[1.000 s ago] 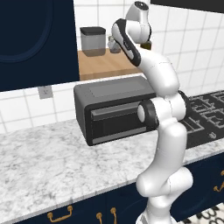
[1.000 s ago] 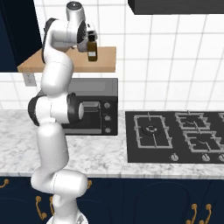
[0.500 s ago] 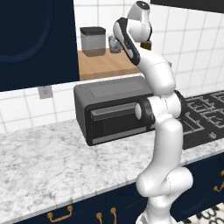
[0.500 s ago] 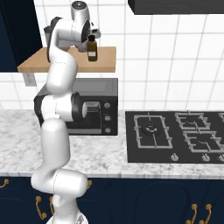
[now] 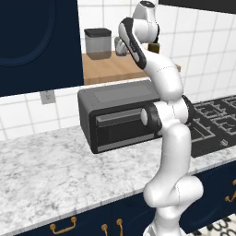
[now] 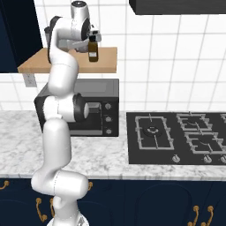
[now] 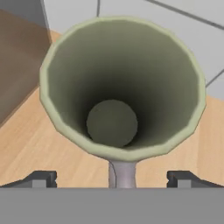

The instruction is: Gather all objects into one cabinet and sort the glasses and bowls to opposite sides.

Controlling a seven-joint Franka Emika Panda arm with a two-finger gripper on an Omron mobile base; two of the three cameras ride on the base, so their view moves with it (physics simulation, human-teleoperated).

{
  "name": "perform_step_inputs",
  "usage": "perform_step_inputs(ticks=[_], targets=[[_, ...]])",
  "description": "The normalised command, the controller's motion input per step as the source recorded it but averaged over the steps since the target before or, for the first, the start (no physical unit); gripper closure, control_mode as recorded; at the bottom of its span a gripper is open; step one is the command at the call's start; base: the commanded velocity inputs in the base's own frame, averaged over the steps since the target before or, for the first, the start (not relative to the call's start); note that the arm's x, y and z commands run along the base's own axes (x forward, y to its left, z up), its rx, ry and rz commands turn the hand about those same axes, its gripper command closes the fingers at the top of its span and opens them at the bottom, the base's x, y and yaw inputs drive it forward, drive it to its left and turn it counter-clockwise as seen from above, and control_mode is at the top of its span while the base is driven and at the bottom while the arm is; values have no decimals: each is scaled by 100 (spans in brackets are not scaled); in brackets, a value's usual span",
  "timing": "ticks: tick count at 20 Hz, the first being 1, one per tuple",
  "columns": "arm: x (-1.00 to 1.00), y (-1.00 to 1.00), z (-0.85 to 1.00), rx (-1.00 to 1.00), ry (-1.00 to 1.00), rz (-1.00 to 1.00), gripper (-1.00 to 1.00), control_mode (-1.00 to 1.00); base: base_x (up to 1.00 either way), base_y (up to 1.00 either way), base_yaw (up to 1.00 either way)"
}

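Observation:
A cream cup (image 7: 120,87) stands upright on the wooden shelf (image 7: 26,144), seen from above with its mouth toward the hand camera. My gripper (image 7: 112,178) is open, its dark fingertips (image 7: 43,178) wide apart on either side of the cup's narrow handle and not touching it. In the left base view the gripper (image 5: 120,46) hangs over the shelf (image 5: 120,69) beside a grey canister (image 5: 97,44). The navy cabinet door (image 5: 37,41) is left of the shelf. The grey cup, the red cup and the wooden bowl are out of view.
A brown bottle (image 6: 92,49) stands on the shelf to the right of the hand. Below the shelf a dark toaster oven (image 5: 117,117) sits on the marble counter (image 5: 55,179). A gas hob (image 6: 176,137) lies to the right.
The arm's upper links shifted slightly to the right over the shelf a second ago and have moved slightly since. The gripper stays open.

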Motion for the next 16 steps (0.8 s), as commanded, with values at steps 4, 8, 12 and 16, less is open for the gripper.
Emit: perform_step_inputs(ticks=[4,8,12,16], targets=[[29,0,6,0,0,0,-100,-100,0,0,0],[25,0,0,0,0,0,-100,-100,0,0,0],[0,0,0,0,0,0,-100,-100,0,0,0],[0,14,-8,0,6,6,-100,-100,0,0,0]])
